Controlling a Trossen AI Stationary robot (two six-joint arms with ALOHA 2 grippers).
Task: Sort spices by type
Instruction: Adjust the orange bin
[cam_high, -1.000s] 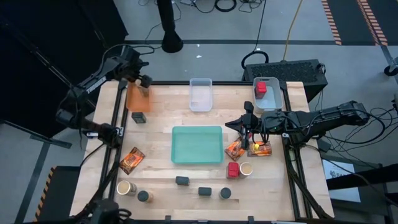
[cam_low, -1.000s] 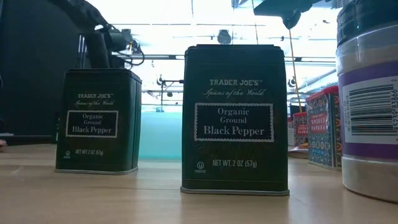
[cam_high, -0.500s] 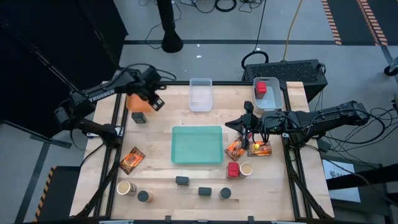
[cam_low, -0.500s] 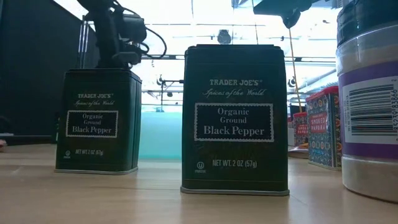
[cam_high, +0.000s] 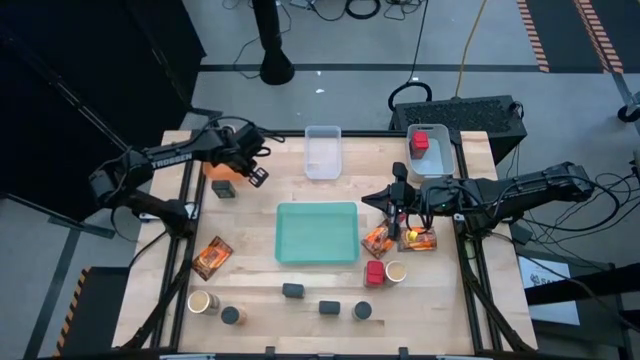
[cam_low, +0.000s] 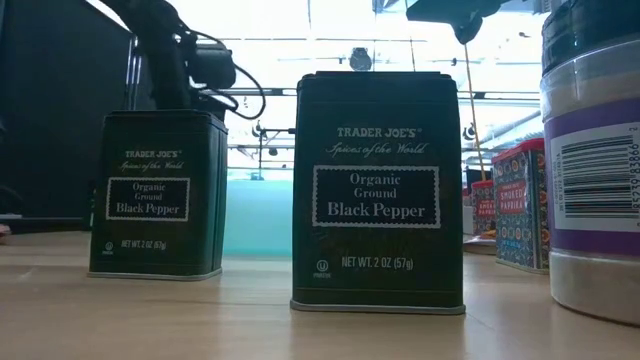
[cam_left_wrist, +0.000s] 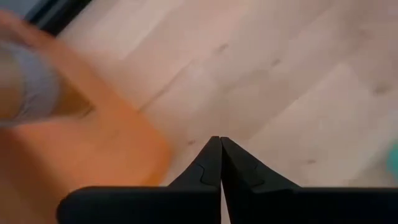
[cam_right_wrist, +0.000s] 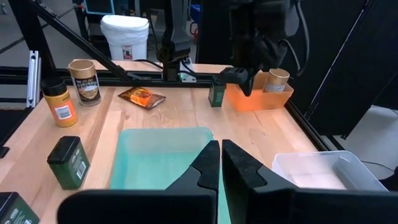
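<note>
Spices (cam_high: 290, 290) are mostly still lying unsorted along the tabletop's (cam_high: 260, 210) six o'clock edge while we are watching the left pincer (cam_high: 256, 174), fingers now pressed together and empty, swinging away from the orange bin (cam_high: 214, 165) at ten o'clock, suggesting a jar is just delivered; the right pincer (cam_high: 392, 198) is waiting closed at three o'clock.

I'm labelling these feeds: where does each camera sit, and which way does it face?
High: overhead, straight down; both arms, teal tray.
Low: table height, level past pepper tins; an arm comes in above.
Left wrist: on the left arm, down at the orange bin; left gripper shut.
Right wrist: across the table; right gripper shut, left arm beyond.
Shared: right wrist and high both show tray and bin.
</note>
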